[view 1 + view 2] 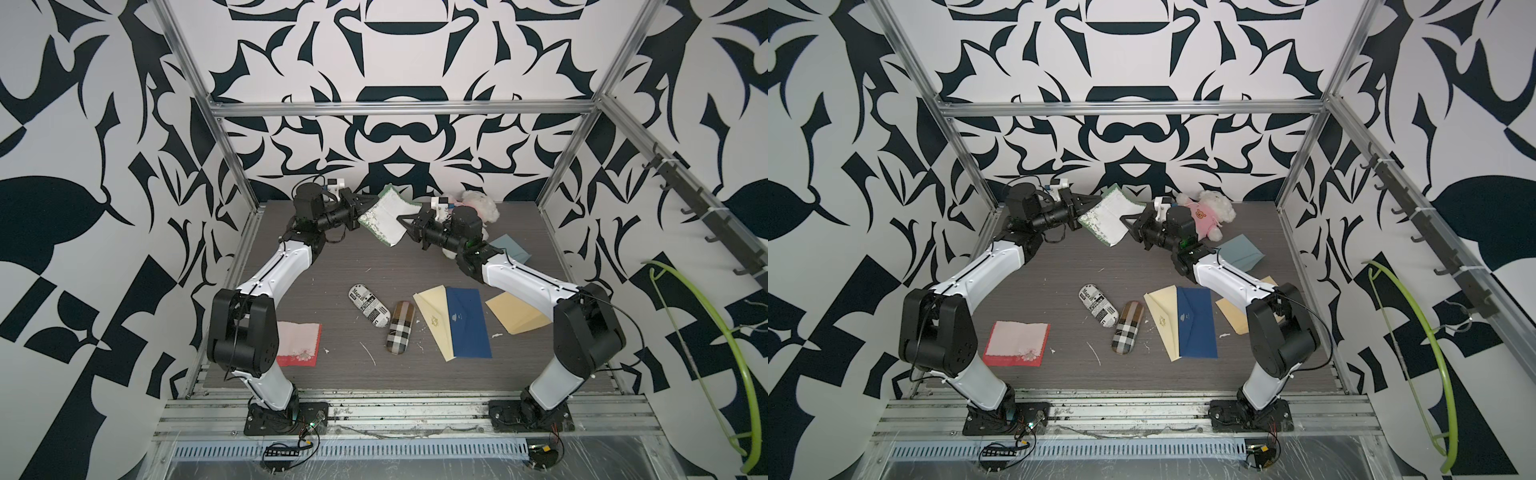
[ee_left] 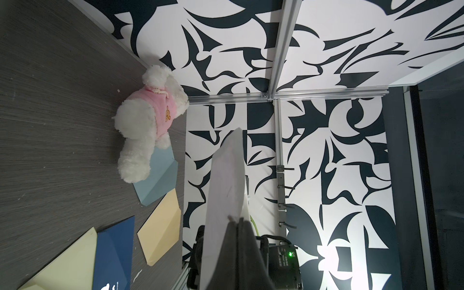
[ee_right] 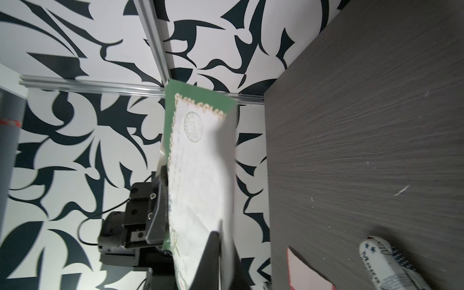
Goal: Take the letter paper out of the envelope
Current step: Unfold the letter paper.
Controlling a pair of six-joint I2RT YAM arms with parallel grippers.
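Looking at both top views, all the action was up at the far end of the bench (image 1: pixel 332 266), lifted clear of the surface. The left hand (image 1: pixel 362 206) was clenched on a corner of the green envelope (image 1: pixel 380 212), the one with the white lacy print on its face. The right hand (image 1: pixel 405 226) was pinched shut on the letter paper (image 1: pixel 390 237), a plain white sheet poking out past the envelope's lower edge. So the paper hung tilted in mid air between the two hands, overlapping the envelope, and how much of it sat inside I couldn't tell. The right wrist view was blurry, but it did show the white sheet lying right against the envelope's printed face. Everything else lay flat on the bench. A plush toy (image 1: pixel 1208 208) in a pink top sat at the far right with one leg on a light blue envelope (image 1: pixel 509 247). A navy envelope (image 1: pixel 467 322) overlapped a pale yellow envelope (image 1: pixel 432 328), with a tan envelope (image 1: pixel 517 311) near them. Mid bench, a newsprint case (image 1: pixel 368 305) lay just beside a plaid case (image 1: pixel 399 328), and a red-edged pink card (image 1: pixel 299 343) lay near the left arm.
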